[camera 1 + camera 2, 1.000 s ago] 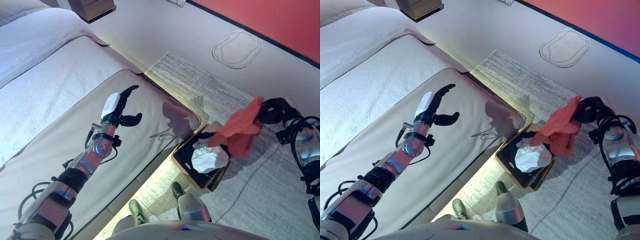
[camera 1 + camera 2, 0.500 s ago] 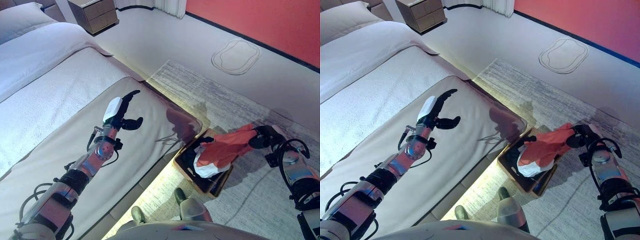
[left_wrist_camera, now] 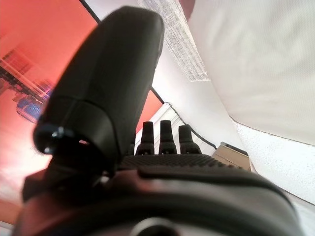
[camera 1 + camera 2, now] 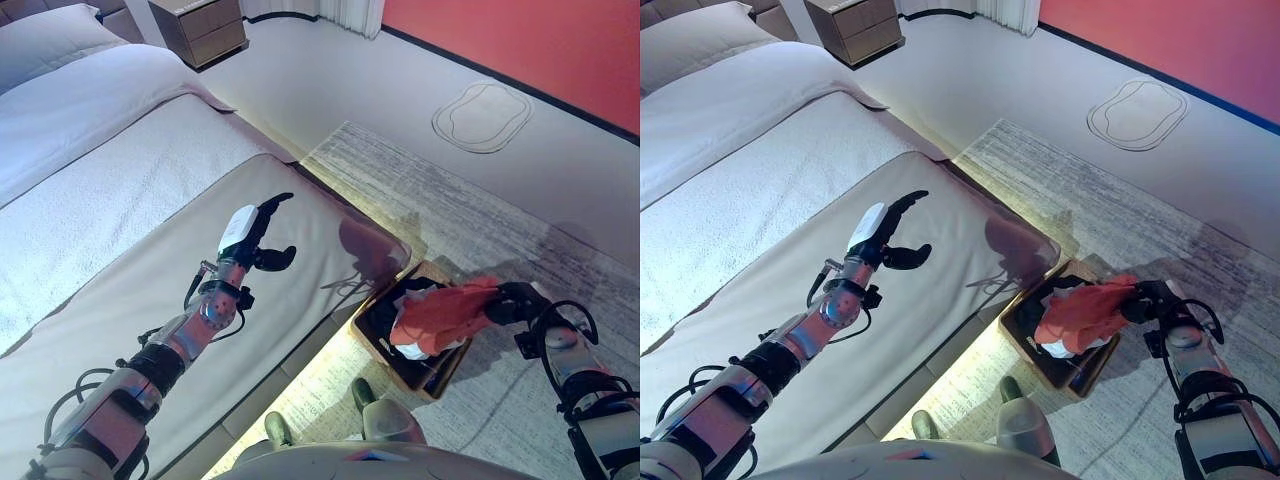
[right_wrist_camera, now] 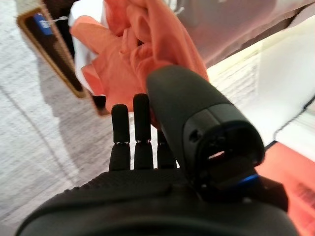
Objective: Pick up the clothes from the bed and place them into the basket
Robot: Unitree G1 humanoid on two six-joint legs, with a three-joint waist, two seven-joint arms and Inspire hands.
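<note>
An orange-red cloth (image 4: 440, 312) hangs from my right hand (image 4: 512, 301) and stretches down over the dark basket (image 4: 372, 337) on the rug beside the bed. Its lower end lies on a white cloth (image 4: 415, 351) inside the basket. In the right wrist view the thumb (image 5: 197, 110) presses the orange-red cloth (image 5: 138, 64) against the fingers (image 5: 135, 125). My left hand (image 4: 252, 233) hovers open over the beige bed cover (image 4: 120, 290), with nothing in it. I see no clothes on the bed.
The basket stands on a grey rug (image 4: 420, 190) close to the bed's corner. A wooden nightstand (image 4: 198, 25) and a pillow (image 4: 50, 30) lie at the far end. An oval outline (image 4: 486, 115) marks the floor near the red wall.
My right hand has come down and inward, lowering the orange-red cloth from above the basket onto it. The left hand has hardly moved; the camera has shifted.
</note>
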